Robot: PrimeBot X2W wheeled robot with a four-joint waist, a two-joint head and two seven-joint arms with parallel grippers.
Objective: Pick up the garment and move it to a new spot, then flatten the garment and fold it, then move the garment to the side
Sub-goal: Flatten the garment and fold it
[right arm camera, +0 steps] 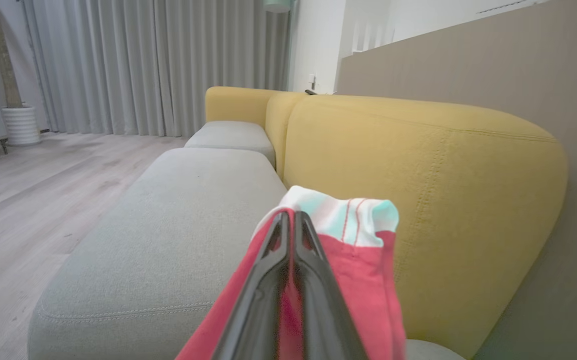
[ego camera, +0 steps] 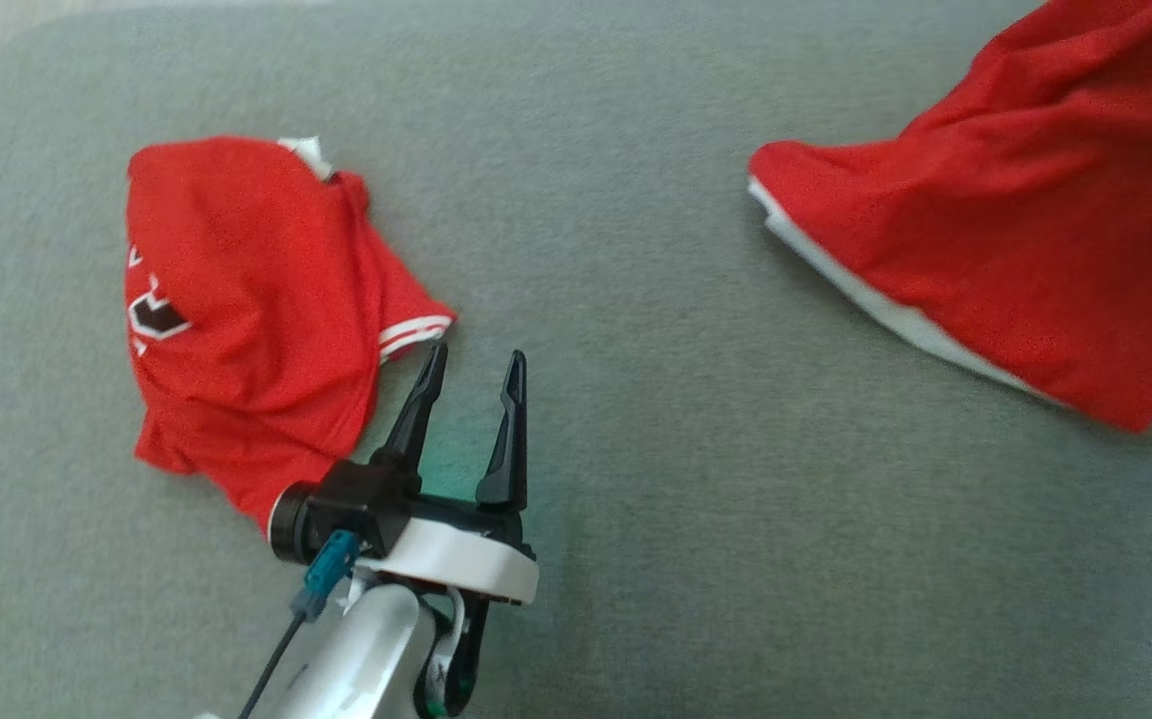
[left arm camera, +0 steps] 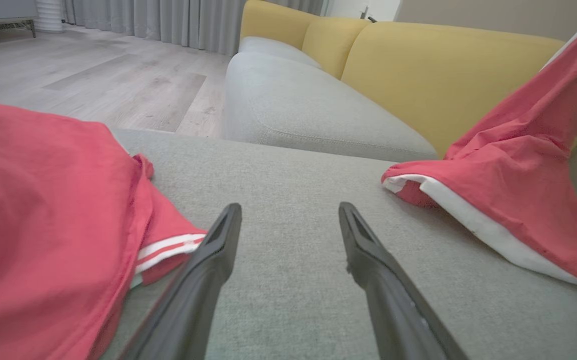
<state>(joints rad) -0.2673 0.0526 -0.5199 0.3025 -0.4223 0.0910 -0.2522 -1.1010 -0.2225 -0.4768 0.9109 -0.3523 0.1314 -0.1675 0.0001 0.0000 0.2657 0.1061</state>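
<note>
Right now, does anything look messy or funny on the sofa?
Yes. One red shirt lies crumpled in a heap on the grey cushion, sleeve poking out. The other red garment hangs half-lifted, pinched in the right gripper.

Red garments: two counted, the left garment [ego camera: 237, 290] and the right garment [ego camera: 1025, 220]. Grippers: two counted, the left gripper [ego camera: 476, 355] and the right gripper [right arm camera: 292, 215], with two dark fingers noted on each. Grey seat cushions [left arm camera: 298, 170]: three counted. Yellow back cushions [left arm camera: 443, 75]: three counted.
</note>
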